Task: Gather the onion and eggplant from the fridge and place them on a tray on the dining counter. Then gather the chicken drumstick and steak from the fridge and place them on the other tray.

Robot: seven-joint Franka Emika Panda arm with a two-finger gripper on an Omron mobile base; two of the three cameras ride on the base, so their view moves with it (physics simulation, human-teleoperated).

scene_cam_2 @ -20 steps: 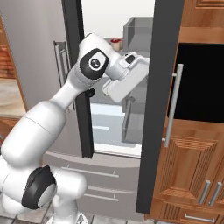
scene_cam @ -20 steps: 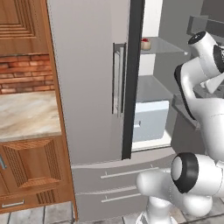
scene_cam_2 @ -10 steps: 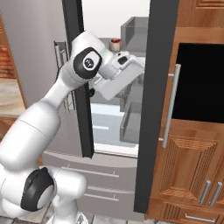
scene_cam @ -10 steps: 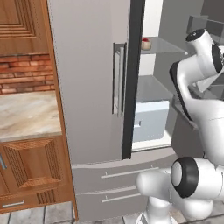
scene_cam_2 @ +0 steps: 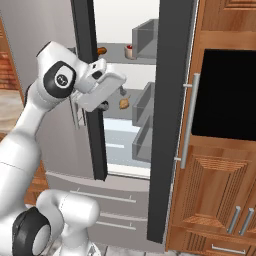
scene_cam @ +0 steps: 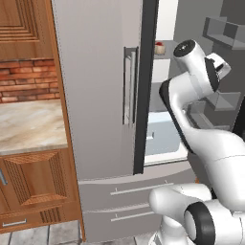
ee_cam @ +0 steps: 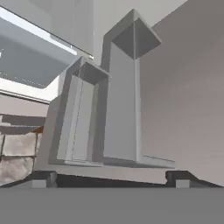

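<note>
The two-finger gripper (ee_cam: 111,175) stood spread wide and empty, its jaws having parted further over the last second as the white arm swung its hand toward the open tall pale grey fridge (scene_cam: 100,95). That suggested a reach was being readied. The small golden-brown onion lay on a middle shelf, just beyond the hand. Grey door bins (scene_cam_2: 145,105) crowded the right side, leaving a narrow approach.

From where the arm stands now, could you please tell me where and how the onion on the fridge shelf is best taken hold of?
I would grip the onion across its rounded golden-brown middle, coming in from the open front of the fridge. It lies beside the eggplant on the shelf with door bins to its right, so the front looks clearest. The pincer is open and empty.
</note>
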